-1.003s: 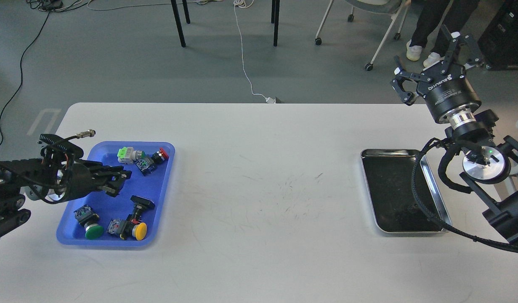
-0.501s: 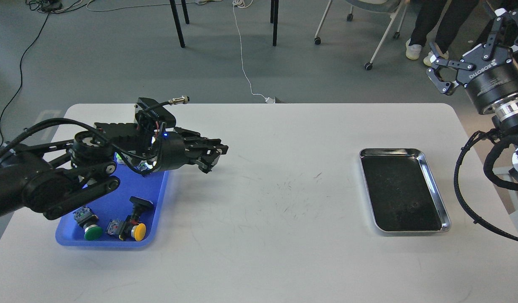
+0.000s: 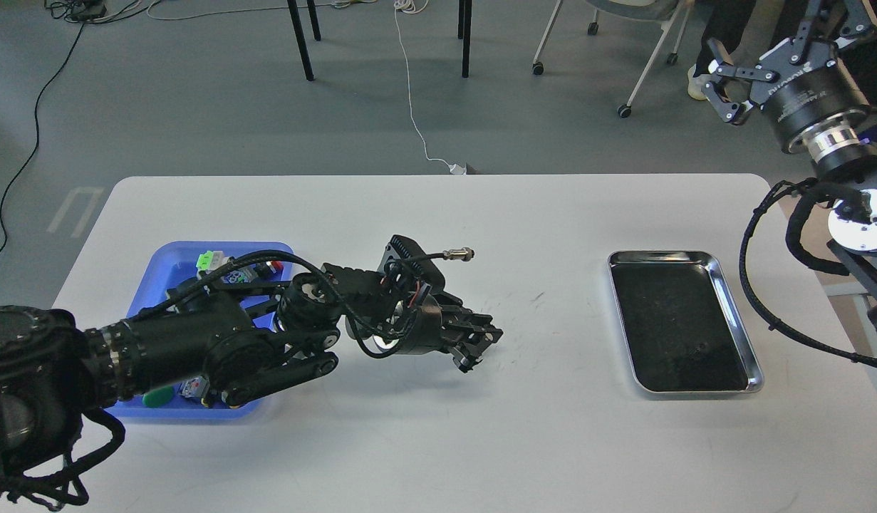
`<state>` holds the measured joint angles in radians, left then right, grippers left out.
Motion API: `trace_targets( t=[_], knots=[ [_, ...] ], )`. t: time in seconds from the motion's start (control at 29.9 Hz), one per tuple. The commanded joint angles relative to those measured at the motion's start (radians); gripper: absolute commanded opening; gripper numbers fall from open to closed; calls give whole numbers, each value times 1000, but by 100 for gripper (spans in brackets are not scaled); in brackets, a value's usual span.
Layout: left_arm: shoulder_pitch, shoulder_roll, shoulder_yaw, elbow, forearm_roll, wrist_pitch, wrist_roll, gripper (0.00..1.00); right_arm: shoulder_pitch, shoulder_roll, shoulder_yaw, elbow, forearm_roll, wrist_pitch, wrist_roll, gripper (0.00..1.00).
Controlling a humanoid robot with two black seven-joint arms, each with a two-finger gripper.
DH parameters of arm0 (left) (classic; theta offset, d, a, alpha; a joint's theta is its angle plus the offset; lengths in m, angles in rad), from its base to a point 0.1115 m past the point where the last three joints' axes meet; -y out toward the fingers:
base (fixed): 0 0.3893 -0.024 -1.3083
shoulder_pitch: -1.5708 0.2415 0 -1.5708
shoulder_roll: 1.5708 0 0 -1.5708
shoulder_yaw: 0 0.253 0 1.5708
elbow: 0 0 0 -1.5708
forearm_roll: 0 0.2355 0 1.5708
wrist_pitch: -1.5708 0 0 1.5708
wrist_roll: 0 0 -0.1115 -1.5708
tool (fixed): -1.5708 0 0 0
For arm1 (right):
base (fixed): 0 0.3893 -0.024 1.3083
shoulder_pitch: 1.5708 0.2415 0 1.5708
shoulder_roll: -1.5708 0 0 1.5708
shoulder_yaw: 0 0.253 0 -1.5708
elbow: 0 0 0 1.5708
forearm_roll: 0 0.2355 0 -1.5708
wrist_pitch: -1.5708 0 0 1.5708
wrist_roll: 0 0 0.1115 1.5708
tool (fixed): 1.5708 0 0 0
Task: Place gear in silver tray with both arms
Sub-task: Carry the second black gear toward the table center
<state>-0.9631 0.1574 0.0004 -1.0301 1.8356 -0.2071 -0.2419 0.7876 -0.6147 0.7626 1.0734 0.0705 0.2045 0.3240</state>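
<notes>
The silver tray (image 3: 738, 320) lies empty on the right of the white table, its dark floor bare. My left gripper (image 3: 479, 345) hovers low over the middle of the table, pointing right toward the tray and well short of it. Its dark fingers sit close together and I cannot tell whether they hold anything. My right gripper (image 3: 771, 39) is raised high beyond the table's far right corner, open and empty, away from the tray. No gear shows clearly.
A blue plastic tray (image 3: 169, 255) at the left holds several push-button parts, among them a green-white one (image 3: 210, 261) and a green one (image 3: 153, 397); my left arm covers much of it. Chair legs and cables stand on the floor beyond the table.
My left gripper left the blue tray and swung right and toward me to the table's middle. My right gripper rose a little, already high and clear of the silver tray.
</notes>
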Motion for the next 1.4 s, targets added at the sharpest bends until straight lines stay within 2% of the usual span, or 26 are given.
trace_targets(
  t=[0.0, 0.53, 0.64, 0.7, 0.97, 1.17, 1.37],
  knots=[
    [3, -56, 4, 57, 1, 0, 0, 20, 51, 35, -54, -15, 0, -4, 3, 99],
    [12, -105, 53, 90, 2, 0, 4, 24, 55, 78, -60, -35, 0, -5, 3, 99],
    [15, -124, 50, 93, -1, 2, 4, 34, 50, 70, -62, -35, 0, -5, 3, 99],
    [12, -119, 46, 85, -9, 0, 3, 52, 50, 67, -60, -33, 0, -5, 3, 99],
    [3, -90, 24, 45, -16, 0, 1, 63, 56, 63, -60, -33, 0, -7, 3, 99],
    [3, 23, -212, 44, -195, -6, -4, 74, 81, -8, -63, -15, 0, 4, 0, 99],
    [-26, 174, -385, 45, -658, -9, -2, 81, 137, -83, -115, -10, -1, 81, 1, 99]
  ],
)
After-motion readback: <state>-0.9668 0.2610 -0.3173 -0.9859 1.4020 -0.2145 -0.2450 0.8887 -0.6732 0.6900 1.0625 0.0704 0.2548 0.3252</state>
